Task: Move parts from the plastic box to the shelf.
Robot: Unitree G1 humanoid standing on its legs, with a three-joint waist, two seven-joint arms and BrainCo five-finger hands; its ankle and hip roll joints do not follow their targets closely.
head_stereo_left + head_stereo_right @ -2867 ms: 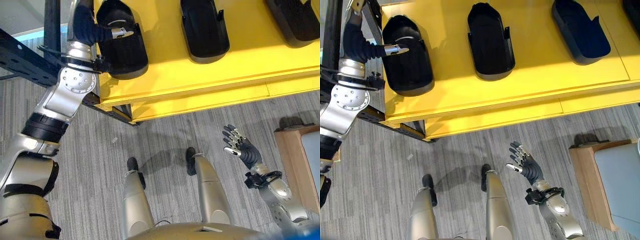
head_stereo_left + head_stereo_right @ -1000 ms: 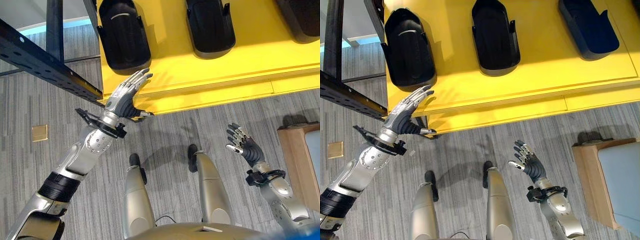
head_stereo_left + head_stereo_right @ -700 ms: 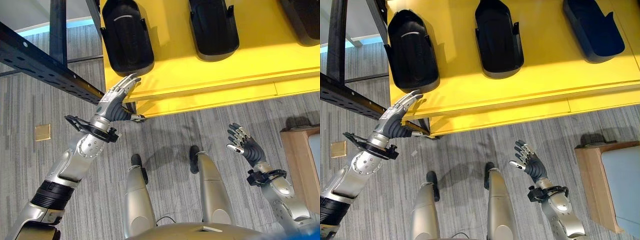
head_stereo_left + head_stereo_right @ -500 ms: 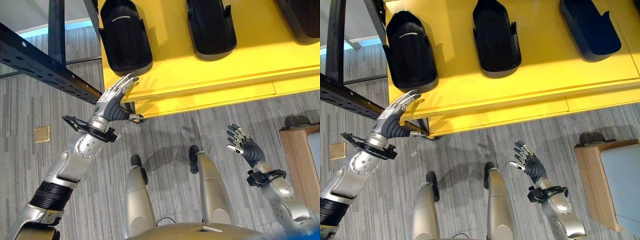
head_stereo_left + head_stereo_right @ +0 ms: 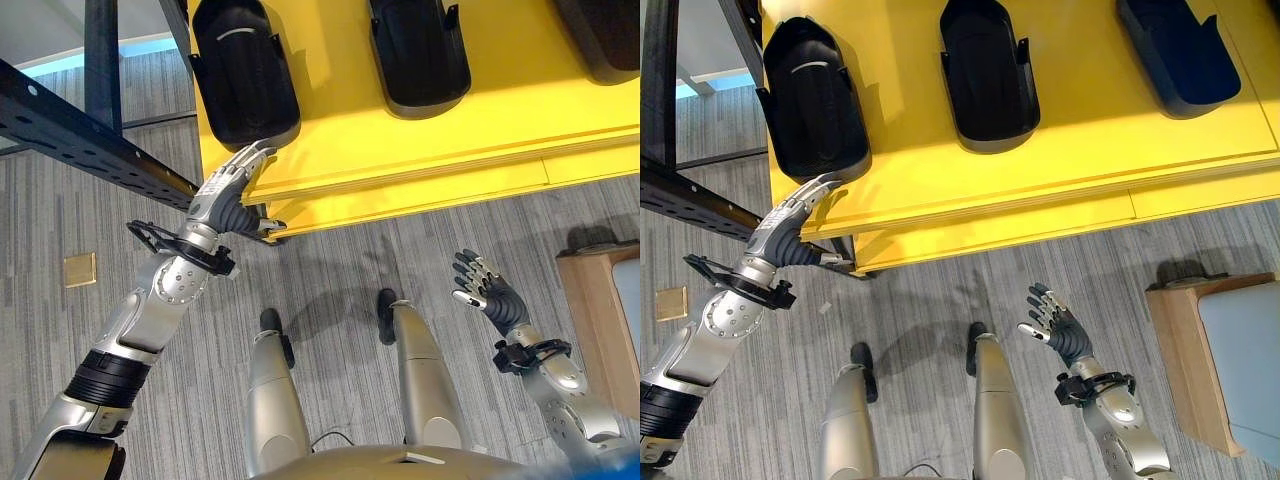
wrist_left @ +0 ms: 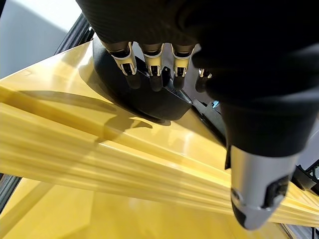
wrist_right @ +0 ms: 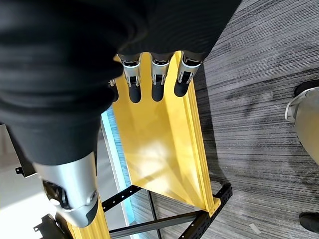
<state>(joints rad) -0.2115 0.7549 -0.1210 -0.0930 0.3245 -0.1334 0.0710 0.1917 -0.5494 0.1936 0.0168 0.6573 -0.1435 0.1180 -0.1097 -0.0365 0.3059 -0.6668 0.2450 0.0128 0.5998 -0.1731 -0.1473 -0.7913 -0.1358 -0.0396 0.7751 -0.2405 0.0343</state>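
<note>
While the robot looks down over the glossy yellow shelf board point(image 5: 1060, 150), its left hand point(image 5: 225, 195) reaches up at the board's near left corner, fingers straight and slightly fanned, holding nothing. Their dark tips sit just short of the leftmost black moulded plastic part point(image 5: 812, 95), which lies lengthwise on the yellow surface (in the left wrist view the fingertips point(image 6: 152, 79) hang right beside the part's rounded end, though contact cannot be judged). Two more black moulded parts rest on the same board: one in the middle point(image 5: 985, 72) and one at the right point(image 5: 1175, 55), each well apart from its neighbour. A dark perforated metal frame rail point(image 5: 80, 130) runs off beside the left arm. Lower right, the right hand point(image 5: 1058, 330) hovers over the grey striped carpet floor point(image 5: 930, 300), palm down, fingers loosely spread and empty. A light wooden cabinet point(image 5: 1185, 360) stands at the right edge.
</note>
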